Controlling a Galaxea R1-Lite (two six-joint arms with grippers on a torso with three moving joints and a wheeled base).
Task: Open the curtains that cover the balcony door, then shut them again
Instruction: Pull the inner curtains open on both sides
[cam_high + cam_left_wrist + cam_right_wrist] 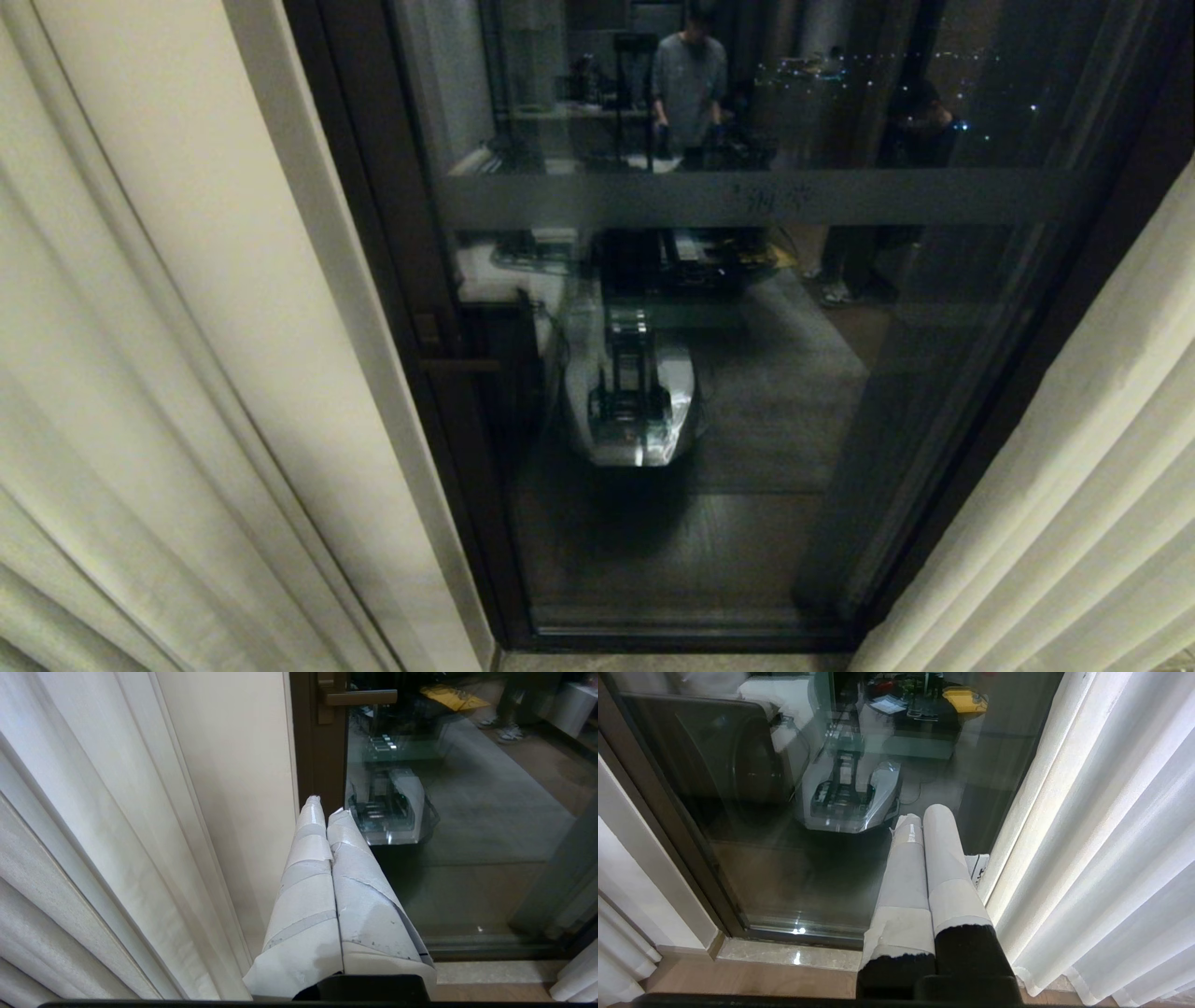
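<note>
Curtains of cream woven fabric hang drawn apart in soft vertical pleats, the left panel [103, 392] filling the near left of the head view and the right panel [1074, 504] the near right. Neither arm shows in the head view.

In the left wrist view the left gripper [327, 805], its fingers wrapped in pale tape, is pressed shut on nothing; the left panel [93, 835] hangs just beside it on its left, apart from the fingers [308, 896]. In the right wrist view the right gripper [922, 816], taped the same way, is likewise closed and empty, with the right panel [1101, 835] just beside it on its right; whether the cloth brushes the fingers [948, 858] cannot be told.

Beyond both grippers a pale stone sill [784, 952] runs along the floor. Past it stands the uncovered tall glass-paned balcony door [709, 392] in its dark brown-black metal frame, between the two panels, with a dark handle [359, 697] on its left stile and a frosted horizontal band [747, 198] across the glass. A cream wall strip [243, 788] separates the left panel from the frame. The glass reflects the robot's pale base and, farther off, a standing person [689, 84].
</note>
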